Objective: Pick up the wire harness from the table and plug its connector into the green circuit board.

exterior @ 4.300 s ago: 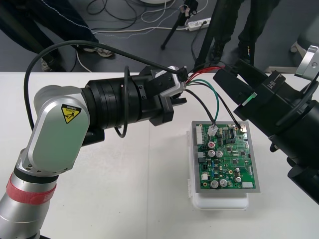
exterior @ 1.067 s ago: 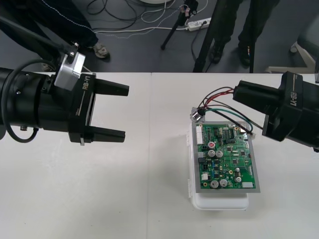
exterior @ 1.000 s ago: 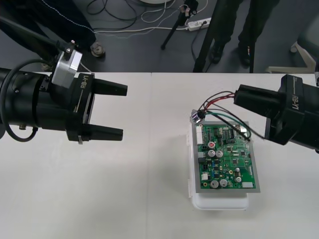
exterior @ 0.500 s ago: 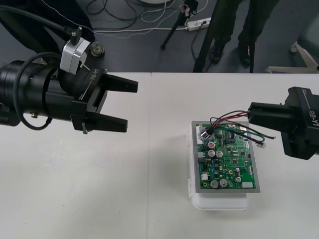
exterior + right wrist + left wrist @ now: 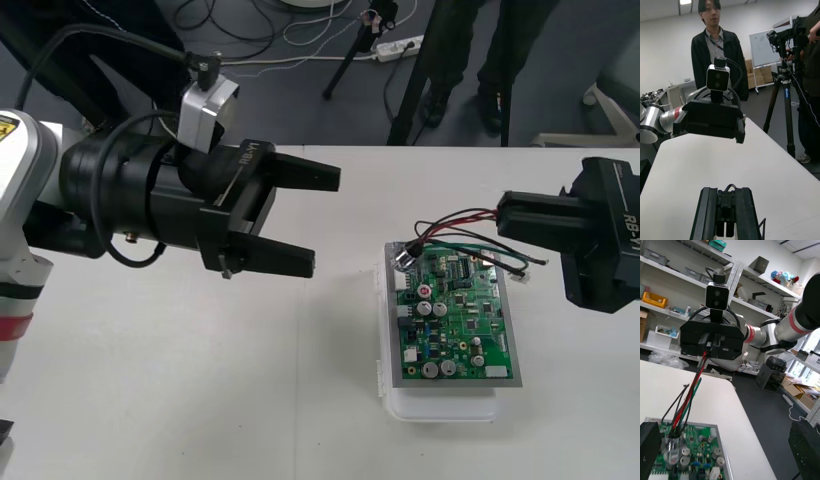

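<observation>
The green circuit board lies on its white base at the table's right. My right gripper hovers by the board's far right corner, shut on the harness. Red, black and green wires run from it down to the metal socket, which hangs over the board's far left corner. In the right wrist view the black plug sits between the fingers. My left gripper stands open left of the board, pointing at it. The left wrist view shows the right gripper, the wires and the socket.
The table's far edge runs just behind both grippers. Beyond it are dark floor, loose cables and tripod legs. The left arm's thick black wrist stretches over the table's left half.
My left gripper, now fully open, has drawn back to the left of the board. The right gripper drew back to the right, and the socket moved above the board's far left corner.
</observation>
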